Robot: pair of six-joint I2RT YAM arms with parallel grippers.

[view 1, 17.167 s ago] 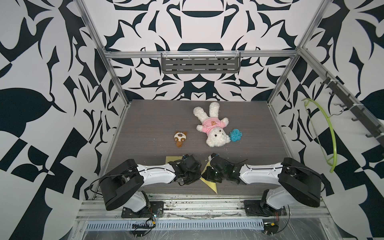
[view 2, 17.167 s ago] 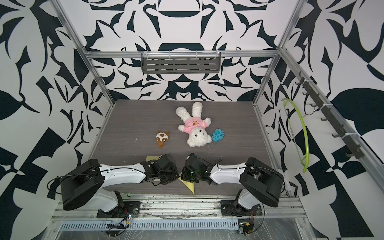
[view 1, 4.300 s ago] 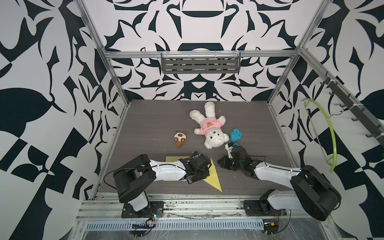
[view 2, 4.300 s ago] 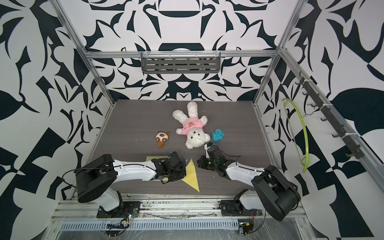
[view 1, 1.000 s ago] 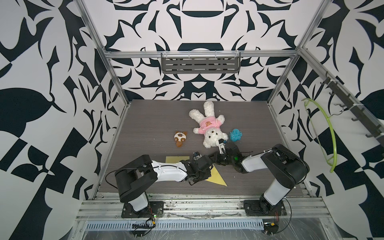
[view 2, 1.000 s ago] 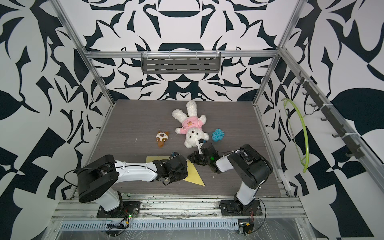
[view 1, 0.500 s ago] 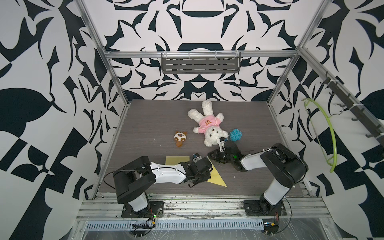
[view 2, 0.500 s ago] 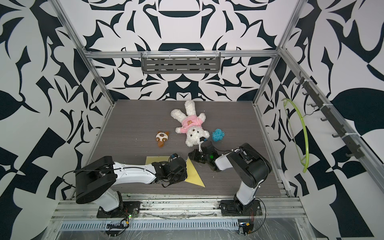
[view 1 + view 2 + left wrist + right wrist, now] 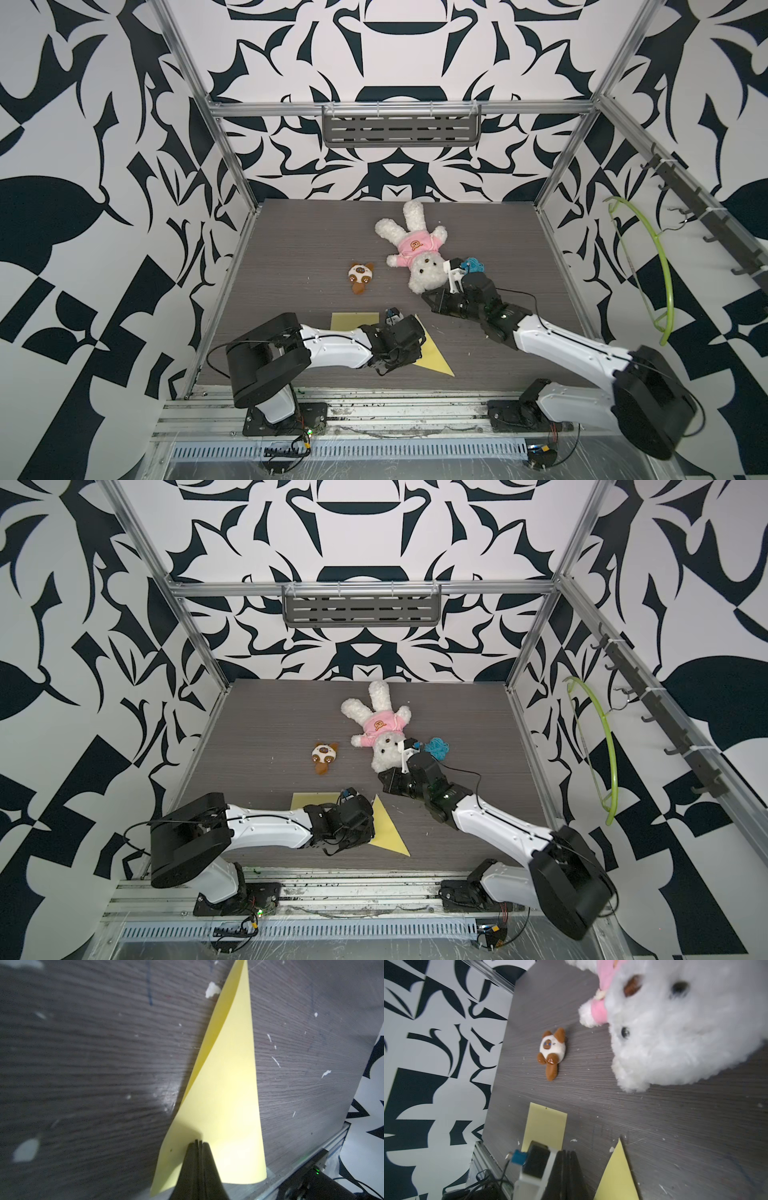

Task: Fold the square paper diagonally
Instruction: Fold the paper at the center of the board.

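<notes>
The yellow paper (image 9: 224,1095) lies folded into a triangle near the front edge of the table (image 9: 299,249). My left pincer (image 9: 198,1144), jaws pressed together, rests its tip on it. My right pincer (image 9: 428,297), likewise closed and empty, hangs apart beside the white plush rabbit (image 9: 419,257).

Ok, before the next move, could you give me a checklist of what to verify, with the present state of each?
1. Yellow paper folded into a triangle: ok.
2. Left gripper shut, tips on the paper: ok.
3. Layers lying flat: not ok, upper layer lifts along one edge.
4. Right gripper shut, off the paper: ok.
5. Plush bunny untouched by right gripper: cannot tell.
</notes>
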